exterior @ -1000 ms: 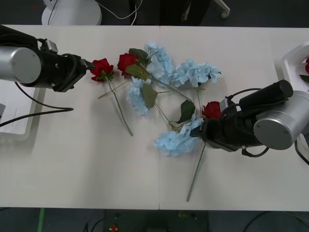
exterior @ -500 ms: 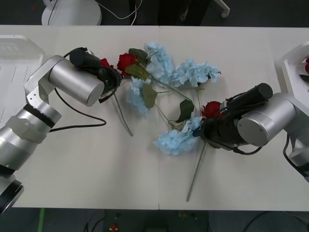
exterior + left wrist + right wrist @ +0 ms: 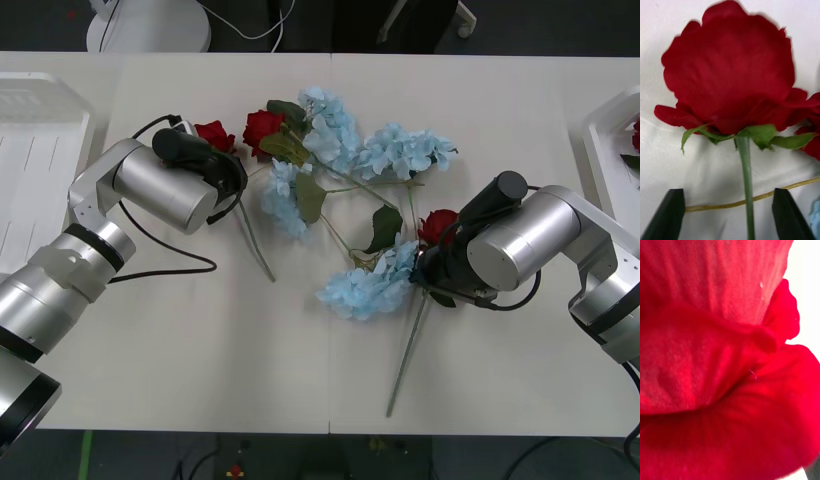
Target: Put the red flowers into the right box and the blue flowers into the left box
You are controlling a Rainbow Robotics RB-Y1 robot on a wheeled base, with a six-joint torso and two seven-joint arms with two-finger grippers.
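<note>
My left gripper (image 3: 730,215) is open over a red rose (image 3: 732,75), its black fingers (image 3: 668,215) on either side of the green stem (image 3: 747,176) just below the bloom. In the front view that rose (image 3: 213,133) lies at the table's back left, next to a second rose (image 3: 262,127). My right gripper (image 3: 428,268) is pressed against a third rose (image 3: 437,225), whose petals (image 3: 722,360) crowd its camera. Pale blue flowers (image 3: 405,150) lie tangled in the middle, one cluster (image 3: 368,290) beside the right wrist. The left box (image 3: 35,150) and the right box (image 3: 605,150) stand at the table's ends.
A red bloom (image 3: 636,133) lies in the right box at the view's edge. Long green stems (image 3: 408,350) run toward the table's front edge. Black cables trail from both wrists across the tabletop.
My left arm has swung in from the far left and turned down over the back-left rose, uncovering the left box. The right arm has rolled slightly while staying at its rose.
</note>
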